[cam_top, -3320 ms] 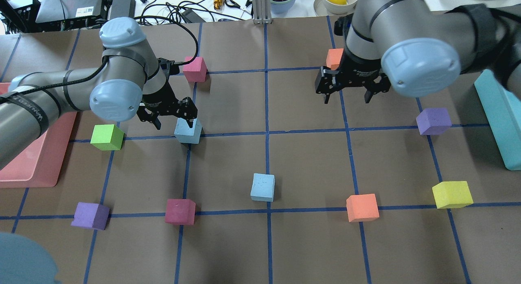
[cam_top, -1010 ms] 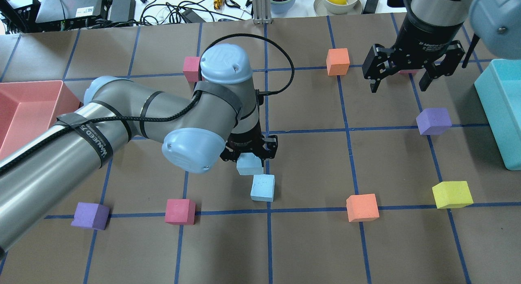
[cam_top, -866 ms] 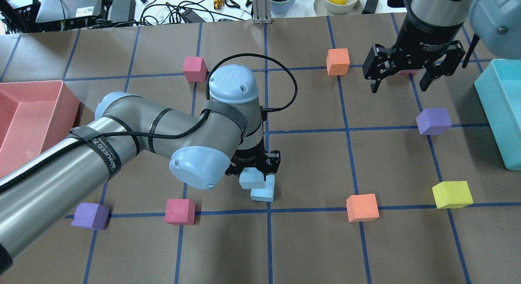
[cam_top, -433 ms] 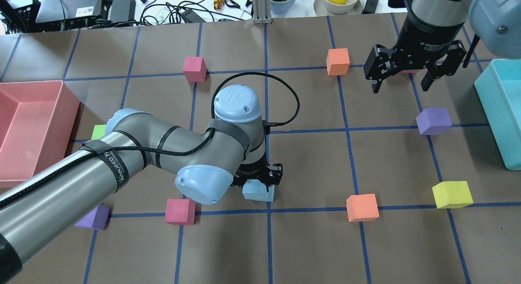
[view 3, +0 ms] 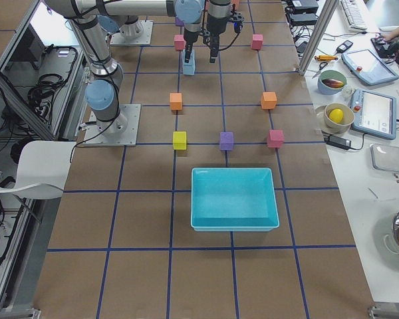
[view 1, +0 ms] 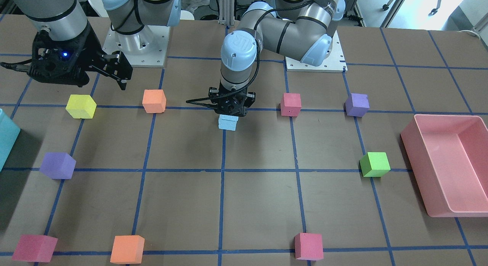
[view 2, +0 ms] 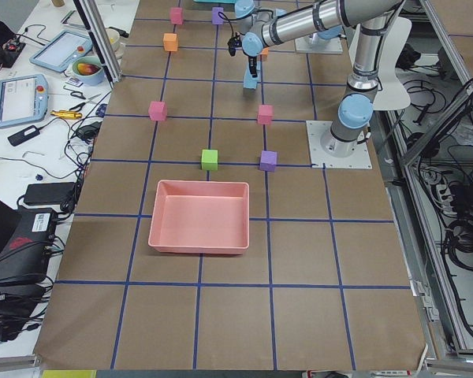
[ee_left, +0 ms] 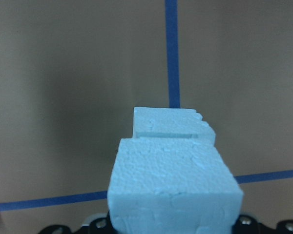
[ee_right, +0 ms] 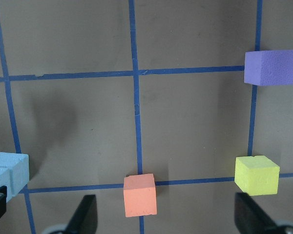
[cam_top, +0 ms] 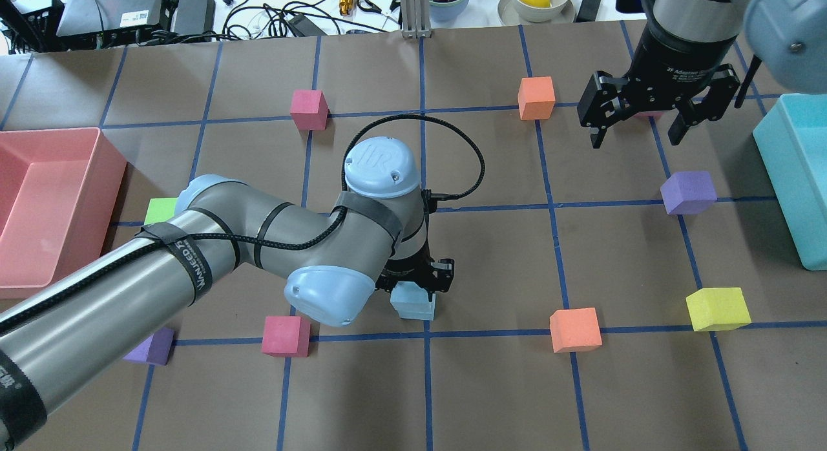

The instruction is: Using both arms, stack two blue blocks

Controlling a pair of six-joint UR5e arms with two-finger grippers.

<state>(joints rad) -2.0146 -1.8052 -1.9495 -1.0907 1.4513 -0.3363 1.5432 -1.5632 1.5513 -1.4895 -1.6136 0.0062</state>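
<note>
Left gripper (cam_top: 417, 291): clamped on upper blue block (ee_left: 173, 187)
Lower blue block (ee_left: 168, 121): directly beneath, slightly offset
Right gripper (cam_top: 636, 141): spread, empty

Brown table (cam_top: 491, 386) gridded with blue tape (cam_top: 428, 386).

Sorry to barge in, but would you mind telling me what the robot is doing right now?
It is stacking two blue blocks. The left gripper is shut on the upper blue block and holds it over the lower blue block, which sits near the middle of the table. The two look roughly lined up, but whether they touch yet is hard to tell. The right gripper hangs open and empty off to the side.
</note>
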